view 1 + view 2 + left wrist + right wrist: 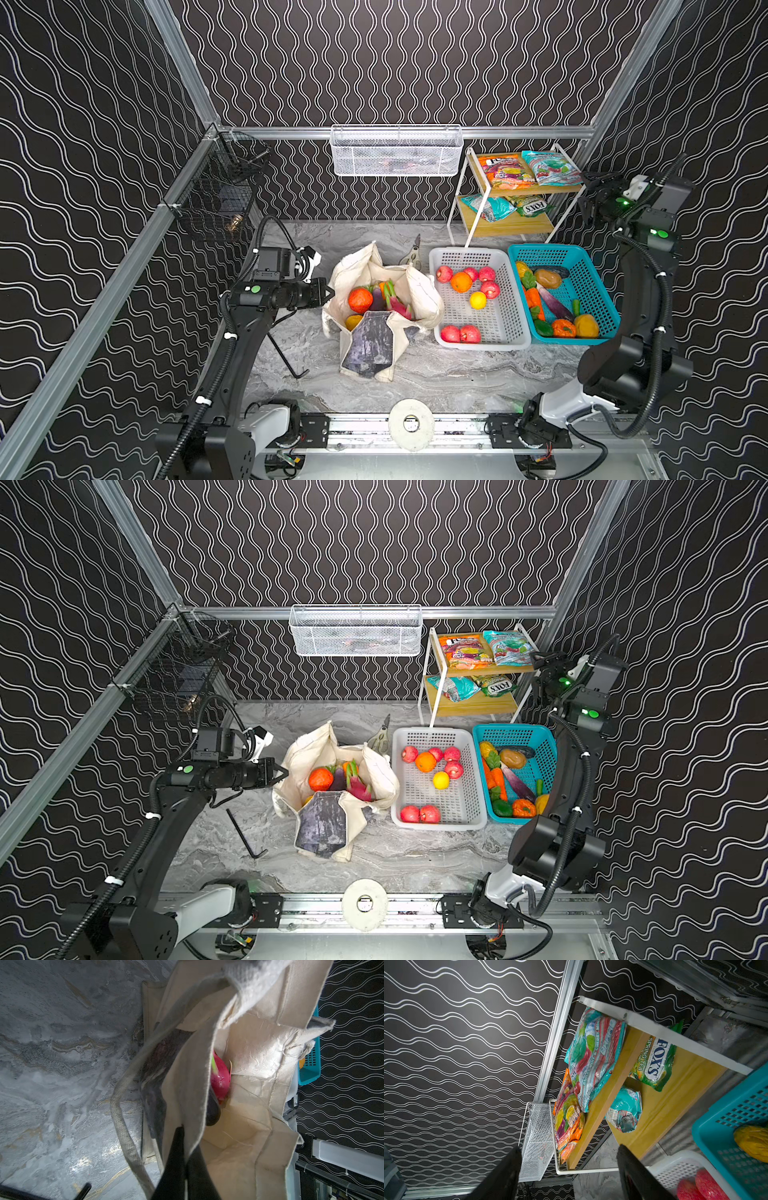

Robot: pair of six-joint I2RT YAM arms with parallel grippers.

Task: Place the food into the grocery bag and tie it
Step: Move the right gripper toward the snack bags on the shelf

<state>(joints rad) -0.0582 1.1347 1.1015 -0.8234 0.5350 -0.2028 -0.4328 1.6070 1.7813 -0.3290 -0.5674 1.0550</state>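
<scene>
Hovering beside the shelf [536, 190], the right pincer [588, 193] gapes empty, the teal snack packet [550, 166] just ahead, its long axis pointing at the jaws; the left pincer [328, 293] clamps the grocery bag [365, 266] by its rim on the worktop [436, 374]

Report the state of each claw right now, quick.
Left claw: closed, pinching the rim of the cream canvas tote bag.
Right claw: open, holding nothing.
</scene>
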